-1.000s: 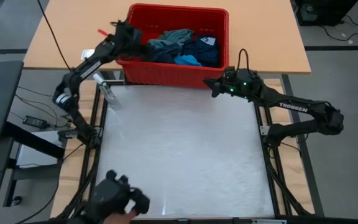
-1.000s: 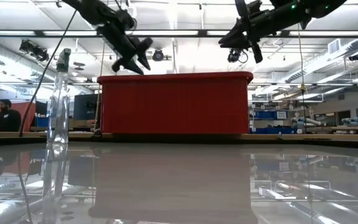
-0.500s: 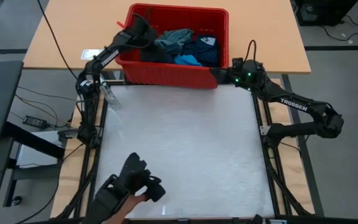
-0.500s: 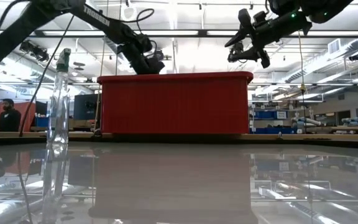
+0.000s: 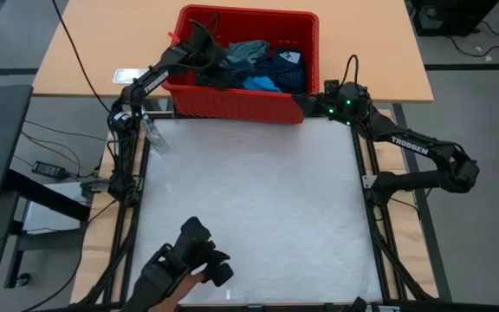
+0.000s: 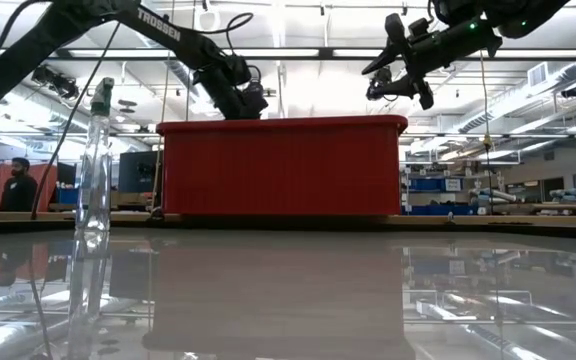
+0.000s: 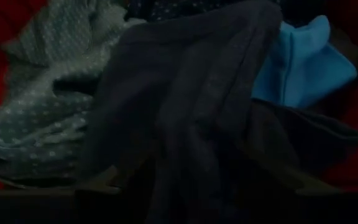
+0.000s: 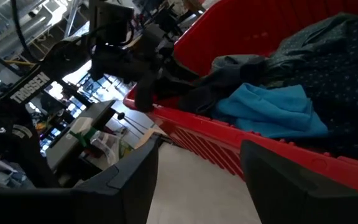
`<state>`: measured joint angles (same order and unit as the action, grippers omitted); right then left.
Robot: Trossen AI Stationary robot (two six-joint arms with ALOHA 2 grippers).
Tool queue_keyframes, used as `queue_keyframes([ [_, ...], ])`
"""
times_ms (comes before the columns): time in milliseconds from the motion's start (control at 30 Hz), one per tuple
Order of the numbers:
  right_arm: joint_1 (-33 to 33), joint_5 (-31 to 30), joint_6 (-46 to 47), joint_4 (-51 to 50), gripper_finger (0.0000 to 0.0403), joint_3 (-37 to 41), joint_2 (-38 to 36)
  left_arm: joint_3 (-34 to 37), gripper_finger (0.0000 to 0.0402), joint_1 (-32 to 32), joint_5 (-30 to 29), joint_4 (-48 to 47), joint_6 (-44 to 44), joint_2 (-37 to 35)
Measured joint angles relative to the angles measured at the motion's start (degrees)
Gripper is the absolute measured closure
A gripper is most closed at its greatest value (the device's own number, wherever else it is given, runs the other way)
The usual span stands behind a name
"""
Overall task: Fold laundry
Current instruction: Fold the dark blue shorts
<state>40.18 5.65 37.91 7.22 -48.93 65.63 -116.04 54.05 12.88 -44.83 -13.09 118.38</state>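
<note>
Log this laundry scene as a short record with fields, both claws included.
bin: red bin at the table's far edge, holding all the laundry
laundry: bright blue piece, grey-green shirt, navy dotted piece, charcoal-grey garment
left claw: inside the bin, over the charcoal-grey garment
right claw: open, outside the bin's near right corner
table: bare of laundry

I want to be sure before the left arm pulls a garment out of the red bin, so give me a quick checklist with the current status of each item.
1. Left gripper inside the red bin, over the charcoal-grey garment: ok.
2. Left gripper closed on cloth: not yet; it is still about half open and closing.
3. Right gripper clear of the laundry: ok, open outside the bin's near right corner.
4. White table surface free for laying a garment: ok.
5. Clear bottle at the table's left edge upright, away from the bin: ok.
6. Person's hand holding a dark device at the table's near edge: not ok.
</note>
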Motion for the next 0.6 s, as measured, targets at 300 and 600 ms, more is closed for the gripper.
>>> queue_keyframes([
  [300,1.6,0.2,3.0,1.5,0.024,0.0,0.0,0.4,0.039,-0.2,-1.5,6.6,1.4,-2.5],
  [600,1.6,2.4,2.7,10.2,0.0391,0.0,0.0,-11.2,0.0399,-5.2,5.7,8.8,-4.6,-15.5],
])
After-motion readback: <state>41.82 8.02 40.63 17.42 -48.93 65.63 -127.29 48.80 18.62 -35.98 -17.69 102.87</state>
